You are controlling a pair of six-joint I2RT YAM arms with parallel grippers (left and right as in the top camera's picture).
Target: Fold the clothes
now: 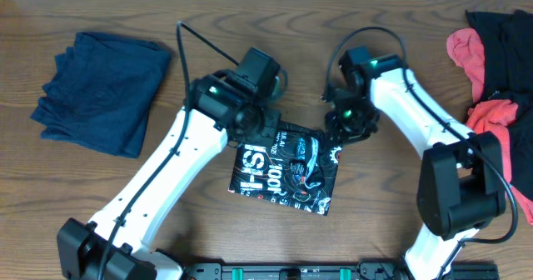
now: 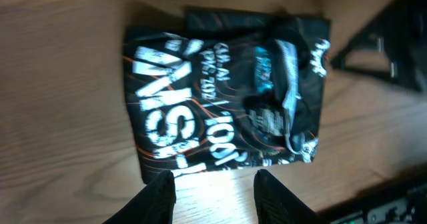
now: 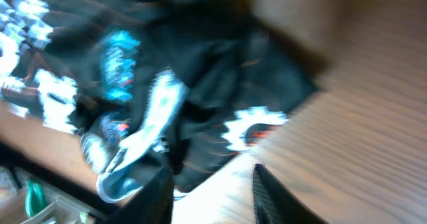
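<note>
A black jersey [image 1: 287, 170] with orange lines and white lettering lies folded into a small rectangle at the table's middle. My left gripper [image 1: 262, 122] hovers at its far left corner. In the left wrist view that gripper [image 2: 215, 174] is open, bare wood between its fingers and the jersey [image 2: 220, 97] just beyond their tips. My right gripper [image 1: 343, 130] hangs at the jersey's far right corner. It is also open [image 3: 210, 171] over bare wood, with one finger [image 3: 160, 191] beside the blurred jersey edge [image 3: 187, 91]. Neither holds cloth.
A folded navy garment [image 1: 104, 88] lies at the far left. A loose pile of black [image 1: 508, 47] and coral-red pieces [image 1: 466, 51] sits at the right edge. A black rail [image 1: 316, 272] runs along the table's front.
</note>
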